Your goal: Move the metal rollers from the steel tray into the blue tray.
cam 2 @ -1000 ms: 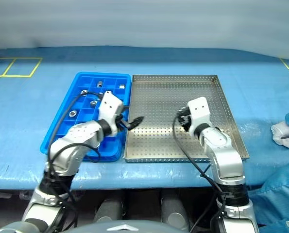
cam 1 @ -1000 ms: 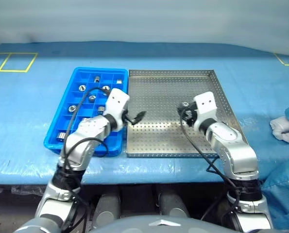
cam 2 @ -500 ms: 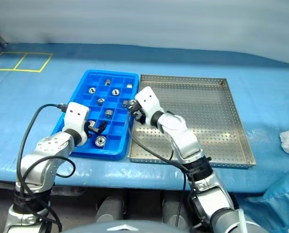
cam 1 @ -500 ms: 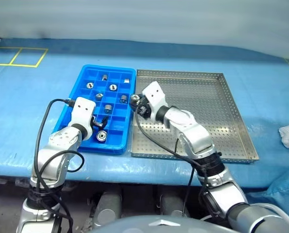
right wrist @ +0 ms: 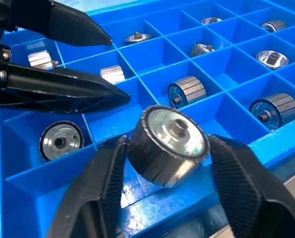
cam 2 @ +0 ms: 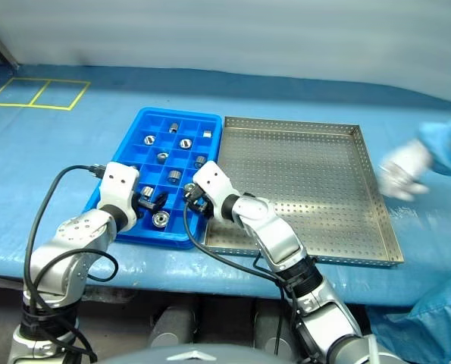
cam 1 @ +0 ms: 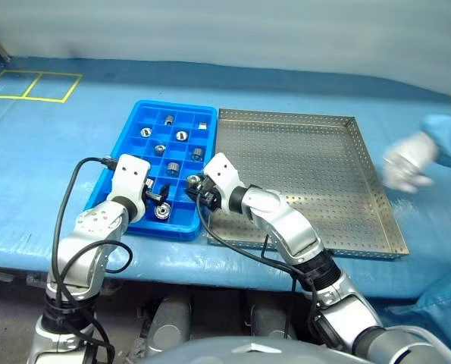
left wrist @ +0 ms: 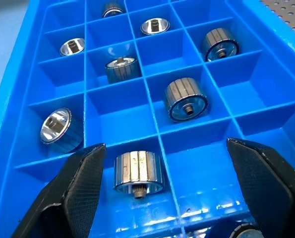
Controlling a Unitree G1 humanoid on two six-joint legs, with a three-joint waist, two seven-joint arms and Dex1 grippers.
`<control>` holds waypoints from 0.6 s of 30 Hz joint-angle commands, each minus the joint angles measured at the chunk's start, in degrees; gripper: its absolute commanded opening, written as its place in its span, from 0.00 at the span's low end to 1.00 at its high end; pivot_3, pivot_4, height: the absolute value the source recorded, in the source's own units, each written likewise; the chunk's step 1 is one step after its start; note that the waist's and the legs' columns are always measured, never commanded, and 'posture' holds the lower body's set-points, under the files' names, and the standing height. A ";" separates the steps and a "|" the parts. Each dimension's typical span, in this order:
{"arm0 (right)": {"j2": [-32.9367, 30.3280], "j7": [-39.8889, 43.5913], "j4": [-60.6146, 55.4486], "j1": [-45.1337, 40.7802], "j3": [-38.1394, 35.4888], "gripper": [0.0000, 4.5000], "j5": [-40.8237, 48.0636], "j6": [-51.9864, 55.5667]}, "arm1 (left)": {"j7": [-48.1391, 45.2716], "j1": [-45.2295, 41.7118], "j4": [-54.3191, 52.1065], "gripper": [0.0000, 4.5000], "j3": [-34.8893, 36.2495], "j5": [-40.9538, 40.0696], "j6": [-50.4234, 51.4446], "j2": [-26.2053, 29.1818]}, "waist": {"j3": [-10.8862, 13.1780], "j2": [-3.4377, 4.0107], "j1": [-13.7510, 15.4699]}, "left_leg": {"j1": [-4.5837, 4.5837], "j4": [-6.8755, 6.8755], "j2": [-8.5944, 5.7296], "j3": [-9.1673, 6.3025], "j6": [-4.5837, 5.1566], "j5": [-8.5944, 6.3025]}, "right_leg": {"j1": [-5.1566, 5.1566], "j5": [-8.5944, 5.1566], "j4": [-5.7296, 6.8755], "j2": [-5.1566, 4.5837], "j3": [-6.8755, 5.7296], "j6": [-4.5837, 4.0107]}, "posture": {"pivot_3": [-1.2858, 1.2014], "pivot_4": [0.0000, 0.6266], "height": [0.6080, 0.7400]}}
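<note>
Counting about ten rollers in blue tray

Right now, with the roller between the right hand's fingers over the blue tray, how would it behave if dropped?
The roller looks solid metal, probably heavy for its size. Round, it may roll, though the blue tray compartment walls should stop it. Its shiny face suggests slipperiness.
</note>
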 commanded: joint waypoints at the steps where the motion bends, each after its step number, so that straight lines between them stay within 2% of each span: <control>1: 0.67 -1.04 -2.04 -0.17 -1.46 0.87 -0.28 -1.98 | -0.14 -0.75 -2.15 0.94 -0.02 0.13 -0.12 0.03 | 0.00 0.00 0.00 | 0.00 0.00 0.00 0.00 0.00 0.00 | 0.00 0.00 0.00 0.00 0.00 0.00 | 0.61 0.24 1.00; 8: -0.95 -2.73 -8.26 1.16 -6.37 0.87 0.68 -0.73 | -1.73 -0.98 -2.52 0.94 -1.51 -1.11 -2.69 -1.48 | 0.00 0.00 0.24 | -0.01 0.01 0.00 0.00 0.00 0.00 | 0.00 0.00 0.00 -0.01 0.00 0.00 | 0.61 0.24 1.00; 18: -8.58 -5.00 -15.54 10.08 -14.22 0.87 0.87 5.47 | -3.48 -1.37 -0.52 0.94 -3.21 -1.03 -4.82 -1.70 | 0.00 0.00 0.08 | -0.02 0.02 0.00 0.02 0.00 0.00 | 0.00 -0.01 -0.01 -0.01 0.01 -0.01 | 0.59 0.24 1.00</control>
